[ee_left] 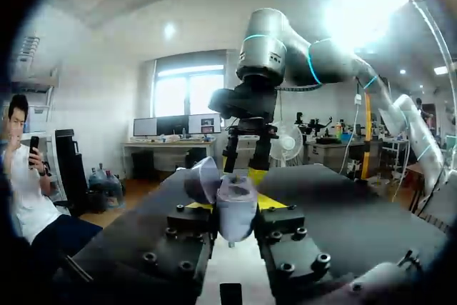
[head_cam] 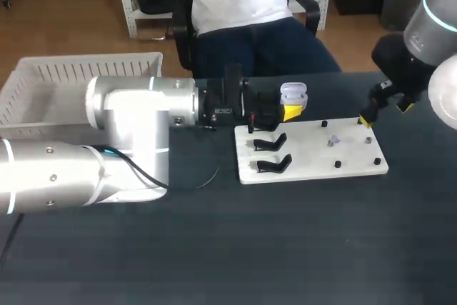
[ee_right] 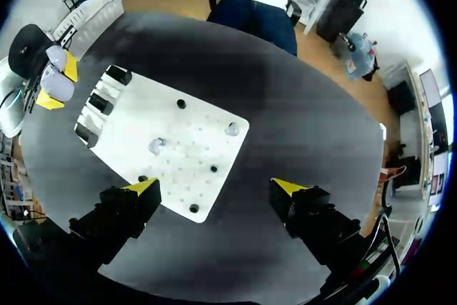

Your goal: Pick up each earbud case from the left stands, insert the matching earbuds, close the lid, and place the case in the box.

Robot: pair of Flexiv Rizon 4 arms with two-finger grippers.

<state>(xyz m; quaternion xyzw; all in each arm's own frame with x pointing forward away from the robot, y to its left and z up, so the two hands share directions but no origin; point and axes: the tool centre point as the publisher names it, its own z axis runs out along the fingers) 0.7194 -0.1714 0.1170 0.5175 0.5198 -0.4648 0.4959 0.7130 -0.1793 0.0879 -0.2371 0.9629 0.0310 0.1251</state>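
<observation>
While clamping the open-lidded earbud case (head_cam: pixel 293 95) in left gripper (ee_left: pixel 233 203) beside the stands (head_cam: pixel 271 153): could tilt it under an insertion push. With right gripper (ee_right: pixel 216 187) spread wide, empty, over earbuds (ee_right: pixel 156 146): could knock them astray.

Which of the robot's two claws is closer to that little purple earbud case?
Left. The left gripper is shut on the open earbud case, just off the stand end of the white board. The right gripper hangs open over the board's other end.
</observation>
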